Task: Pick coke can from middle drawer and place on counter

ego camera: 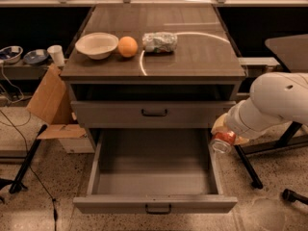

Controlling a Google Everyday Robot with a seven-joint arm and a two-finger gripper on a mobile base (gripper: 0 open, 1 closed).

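Note:
The coke can (222,140) is red with a silver end and hangs tilted in my gripper (220,133), just outside and above the right wall of the middle drawer (154,174). The drawer is pulled out and shows a bare grey floor. My gripper is shut on the can, at the end of my white arm (274,105), which reaches in from the right. The counter (197,57) is the dark wood-grain top above, with a pale curved streak.
On the counter stand a white bowl (96,44), an orange (127,46) and a pale silver can (159,42) lying on its side. A shut drawer (154,112) sits above the open one. A cardboard box (48,100) is on the left, dark furniture legs (250,170) on the right.

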